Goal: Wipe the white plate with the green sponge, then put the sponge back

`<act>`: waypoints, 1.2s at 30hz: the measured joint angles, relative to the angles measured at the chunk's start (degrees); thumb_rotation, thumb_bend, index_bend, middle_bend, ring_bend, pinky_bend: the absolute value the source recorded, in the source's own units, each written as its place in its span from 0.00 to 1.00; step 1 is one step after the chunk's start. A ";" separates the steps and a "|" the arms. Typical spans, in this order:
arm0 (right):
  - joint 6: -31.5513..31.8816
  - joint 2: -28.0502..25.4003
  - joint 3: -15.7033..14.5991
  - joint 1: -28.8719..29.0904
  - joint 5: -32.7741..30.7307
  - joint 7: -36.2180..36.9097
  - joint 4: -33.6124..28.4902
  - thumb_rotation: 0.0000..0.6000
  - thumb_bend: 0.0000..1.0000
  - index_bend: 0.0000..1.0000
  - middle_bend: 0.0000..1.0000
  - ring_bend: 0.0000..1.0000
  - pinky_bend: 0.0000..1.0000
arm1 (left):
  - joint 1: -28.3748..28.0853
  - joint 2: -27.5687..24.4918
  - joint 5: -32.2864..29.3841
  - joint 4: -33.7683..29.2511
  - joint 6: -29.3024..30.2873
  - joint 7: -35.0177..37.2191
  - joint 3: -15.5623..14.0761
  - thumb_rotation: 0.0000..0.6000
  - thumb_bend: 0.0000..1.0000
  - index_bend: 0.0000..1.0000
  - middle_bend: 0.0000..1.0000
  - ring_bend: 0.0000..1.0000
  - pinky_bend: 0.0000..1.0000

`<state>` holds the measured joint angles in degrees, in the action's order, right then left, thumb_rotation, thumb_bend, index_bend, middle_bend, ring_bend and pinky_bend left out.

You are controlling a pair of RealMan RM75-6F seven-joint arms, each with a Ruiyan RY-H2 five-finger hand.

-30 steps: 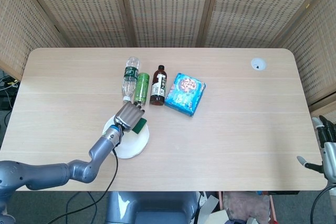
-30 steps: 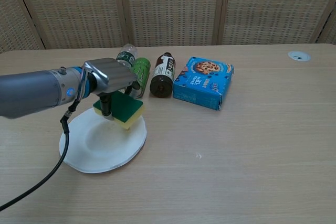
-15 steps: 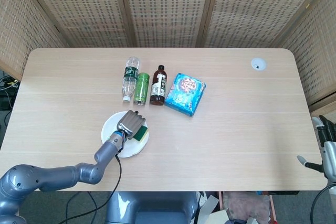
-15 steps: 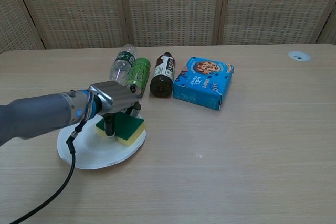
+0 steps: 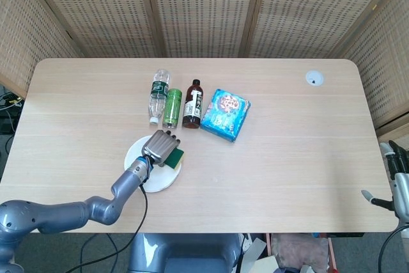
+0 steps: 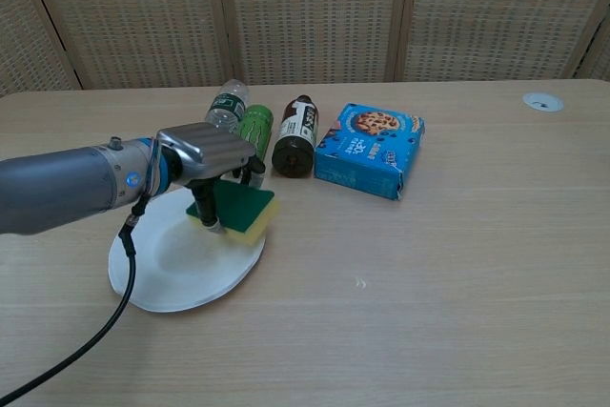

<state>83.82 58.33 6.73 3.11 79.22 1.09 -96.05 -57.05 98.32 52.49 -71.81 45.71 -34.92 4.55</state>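
- A woven rattan screen stands behind the far edge of a pale wooden bench with rounded corners; a small round grommet sits near the far right corner.
- The left arm, grey, comes in from the near left corner.
- A blue cookie box lies flat around the middle of the bench, toward the far edge.
- The white plate rests left of centre, nearer the front edge.
- Three containers lie on their sides in a row left of the box: a clear water bottle, a green can and a dark bottle.
- The left hand is over the plate's far right rim, its fingers curled down around the green sponge, which it grips from above. The sponge, tilted, overhangs that rim.
- The right hand shows partly off the near right corner, holding nothing, fingers apart.
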 measured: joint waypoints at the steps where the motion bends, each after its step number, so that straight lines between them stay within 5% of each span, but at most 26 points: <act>1: 0.03 0.00 -0.02 -0.01 0.05 -0.03 -0.02 1.00 0.00 0.02 0.00 0.00 0.00 | 0.39 -0.23 1.59 -0.42 0.18 2.42 0.35 1.00 0.26 0.57 0.41 0.29 0.46; 11: -0.08 0.05 0.01 0.04 -0.14 -0.17 0.02 1.00 0.00 0.02 0.00 0.00 0.00 | 4.47 0.29 9.90 -0.53 -0.42 26.01 2.60 1.00 0.26 0.59 0.42 0.30 0.46; 22: -0.24 0.18 -0.08 0.15 -0.07 -0.49 -0.08 1.00 0.00 0.02 0.00 0.00 0.00 | 8.92 5.24 11.86 8.14 0.05 43.09 5.64 1.00 0.26 0.60 0.44 0.31 0.46; 36: -0.36 -0.05 0.00 0.16 -0.21 0.07 -0.07 1.00 0.00 0.02 0.00 0.00 0.00 | 9.87 9.16 14.53 15.97 -3.51 47.80 6.18 1.00 0.26 0.60 0.44 0.31 0.46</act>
<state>83.46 58.29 6.73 3.28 79.01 1.16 -96.12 -47.17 107.47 67.02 -55.83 42.20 12.87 10.72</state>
